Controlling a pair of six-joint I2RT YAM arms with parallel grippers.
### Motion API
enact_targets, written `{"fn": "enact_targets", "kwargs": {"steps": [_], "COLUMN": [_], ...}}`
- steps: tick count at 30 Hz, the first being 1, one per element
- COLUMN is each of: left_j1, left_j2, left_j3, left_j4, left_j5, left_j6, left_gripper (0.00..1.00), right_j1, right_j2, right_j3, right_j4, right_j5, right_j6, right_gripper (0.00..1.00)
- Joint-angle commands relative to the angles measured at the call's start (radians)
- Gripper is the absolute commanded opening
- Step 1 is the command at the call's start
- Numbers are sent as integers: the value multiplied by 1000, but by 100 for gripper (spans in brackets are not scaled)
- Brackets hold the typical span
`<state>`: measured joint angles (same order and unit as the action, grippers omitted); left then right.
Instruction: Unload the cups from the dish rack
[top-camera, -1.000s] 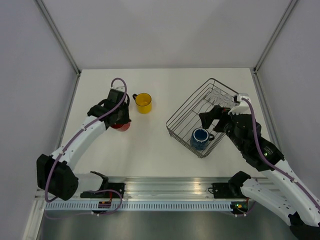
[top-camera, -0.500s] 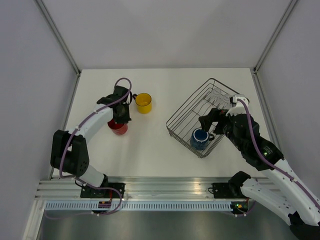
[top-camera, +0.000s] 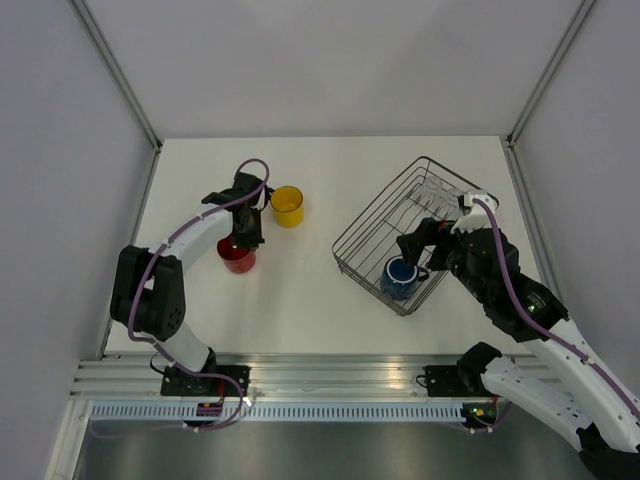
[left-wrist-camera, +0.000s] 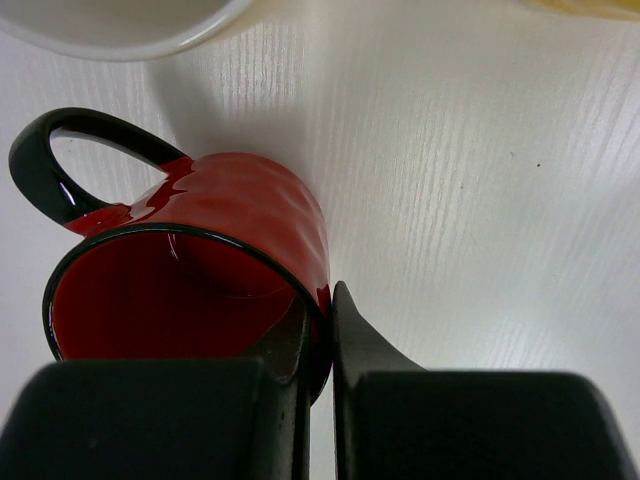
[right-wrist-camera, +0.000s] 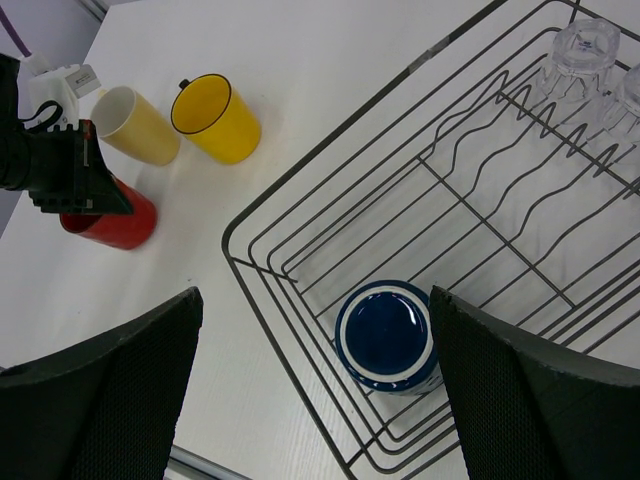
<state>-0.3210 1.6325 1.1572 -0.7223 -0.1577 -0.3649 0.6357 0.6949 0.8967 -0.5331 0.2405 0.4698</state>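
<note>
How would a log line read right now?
left gripper: shut on red mug rim | right gripper: open above blue mug in rack

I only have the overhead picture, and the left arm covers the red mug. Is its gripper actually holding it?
Observer: Yes. The left wrist camera shows the left gripper shut on the rim of the red mug, one finger inside and one outside.
Operator: I count two mugs on that side. Right?
Observer: Three. The right wrist camera shows a pale yellow mug beside the bright yellow mug; it is hidden in your view.
Operator: And the other gripper?
Observer: The right gripper is wide open and holds nothing. The dark blue mug sits below it in the dish rack.
</note>
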Motion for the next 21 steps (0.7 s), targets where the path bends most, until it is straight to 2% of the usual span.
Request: {"fn": "enact_targets", "kwargs": {"steps": [1, 7, 11, 14, 15, 17, 18, 21], "left_j1": [2, 0, 0, 0, 0, 2, 0, 0], "left_j2": [12, 24, 3, -35, -46, -92, -111, -201], "left_j3": [53, 50, 49, 45, 44, 38, 36, 30], "left_j4": [38, 40, 40, 37, 37, 37, 37, 38], "left_j5": [-48, -39, -28, -8, 6, 27, 56, 145], "left_j6": [47, 44, 46, 44, 44, 40, 37, 27], "left_gripper": [2, 17, 20, 31, 41, 51, 59, 72], "right_j1": [-1, -1, -1, -1, -1, -1, -1, -2], "right_j2": [-9, -21, -21, -5, 8, 52, 67, 129], "right_j3": [4, 1, 7, 25, 40, 57, 68, 67], "right_j4": [8, -10, -24, -53, -85, -120, -151, -183], "right_j5": [-9, 0, 3, 3, 8, 17, 17, 36], "right_j6": [-16, -22, -36, -49, -57, -60, -68, -66], "right_gripper": [98, 98, 98, 98, 98, 98, 98, 98]}}
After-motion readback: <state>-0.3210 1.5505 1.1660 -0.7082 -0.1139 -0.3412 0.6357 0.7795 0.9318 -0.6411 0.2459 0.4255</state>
